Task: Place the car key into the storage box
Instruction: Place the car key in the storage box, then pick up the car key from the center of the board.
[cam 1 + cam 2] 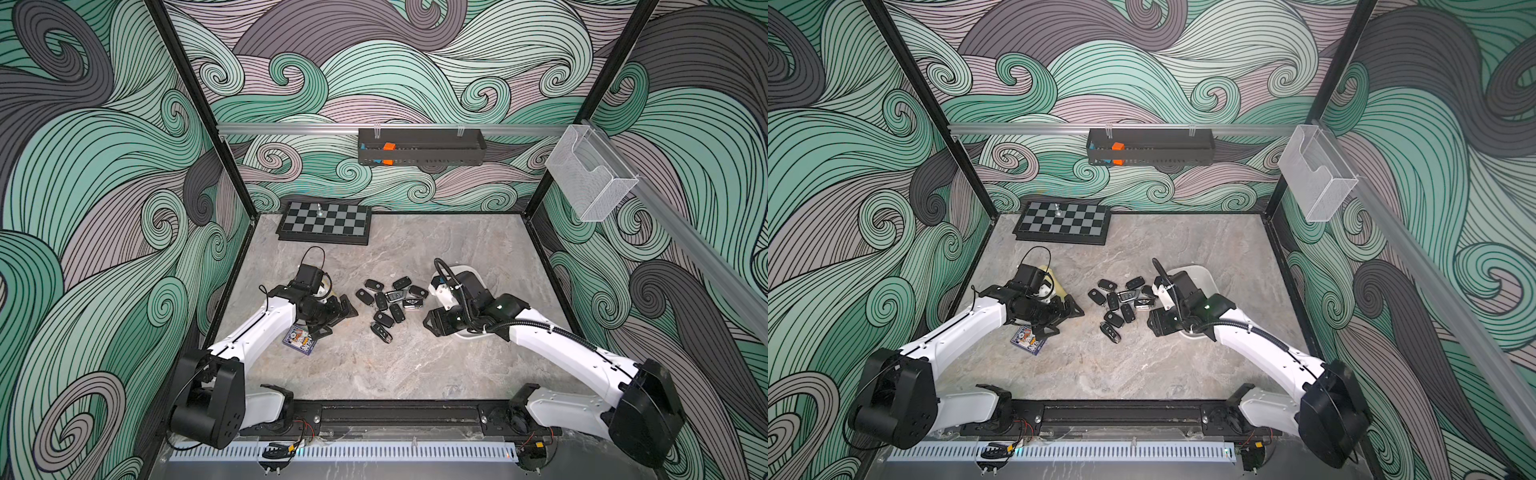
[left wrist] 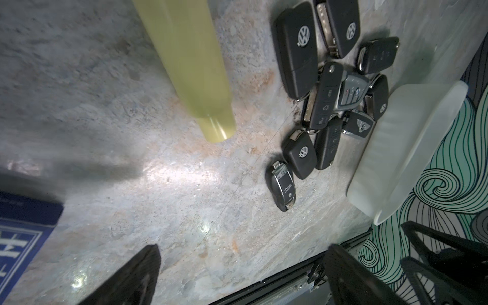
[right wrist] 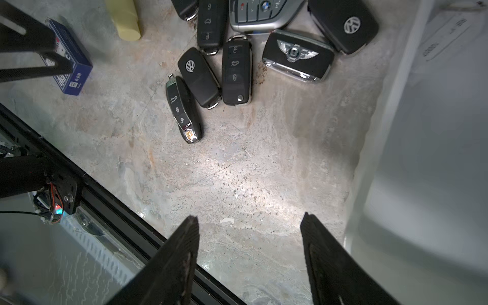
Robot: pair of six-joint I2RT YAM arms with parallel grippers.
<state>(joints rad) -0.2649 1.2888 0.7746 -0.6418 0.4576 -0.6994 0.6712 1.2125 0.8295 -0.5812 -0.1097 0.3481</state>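
A heap of black car keys [image 1: 390, 300] was seen on the grey counter [image 1: 374, 374], between the two arms. The heap was laid just beside the storage box [image 1: 1204, 276], a white tub on the right side of the counter. In both top views much of the tub was hidden under the right arm. A long shiny key [image 3: 183, 109] was laid at the front edge of the heap, just beside a round-badge key [image 3: 199, 78]. A winged-badge key [image 3: 297, 55] was laid near the tub wall.

The right pincer [image 3: 250, 217] was held over bare counter, beside the tub and in front of the heap. Its jaws were spread partway apart and nothing was held between them. The left pincer [image 2: 243, 248] was held on the other side of the heap, with its jaws spread very wide and nothing gripped.

A pale yellow tube [image 2: 190, 60] was laid on the counter by the left arm, and a small blue card box [image 1: 299, 340] was laid near it. A chessboard [image 1: 325, 222] was set at the back of the counter. On the back wall a long black tray [image 1: 422, 158] was hung, with an orange block [image 1: 388, 146] in it. A white wire basket [image 1: 590, 174] was hung on the right wall.
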